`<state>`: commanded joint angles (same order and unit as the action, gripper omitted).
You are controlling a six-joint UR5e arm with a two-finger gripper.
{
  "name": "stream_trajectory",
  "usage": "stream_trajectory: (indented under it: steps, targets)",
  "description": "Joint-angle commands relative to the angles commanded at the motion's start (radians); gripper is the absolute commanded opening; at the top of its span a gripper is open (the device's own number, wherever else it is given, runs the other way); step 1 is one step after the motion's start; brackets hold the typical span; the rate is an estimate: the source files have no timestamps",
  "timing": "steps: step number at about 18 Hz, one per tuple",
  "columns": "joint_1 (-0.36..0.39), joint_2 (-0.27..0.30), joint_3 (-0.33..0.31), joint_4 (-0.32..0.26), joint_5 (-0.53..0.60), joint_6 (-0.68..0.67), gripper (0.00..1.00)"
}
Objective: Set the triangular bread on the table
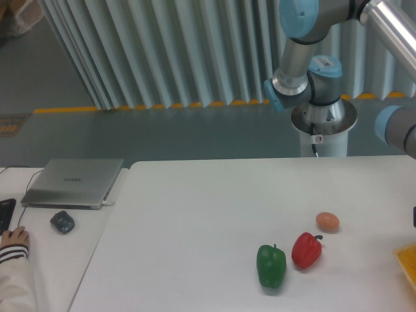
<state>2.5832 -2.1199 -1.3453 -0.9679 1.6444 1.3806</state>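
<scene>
Gripper out of our view past the right edge, so we cannot tell its state. We count one green pepper, one red pepper, one egg on the table; yellow-orange corner far right, possibly a bin or tray.

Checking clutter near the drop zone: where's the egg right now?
The egg sits on the table, right of centre in the camera view. It lies just up and right of the red pepper, apart from it, with the green pepper further left.
</scene>
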Motion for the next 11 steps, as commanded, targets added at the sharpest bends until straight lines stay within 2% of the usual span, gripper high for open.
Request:
stream_trajectory:
  steps: [5, 11]
  targets:
    - [0.003, -0.02, -0.003, -0.002, 0.008, -0.008, 1.0]
    - [0.006, -0.035, -0.028, -0.002, 0.101, -0.012, 1.0]
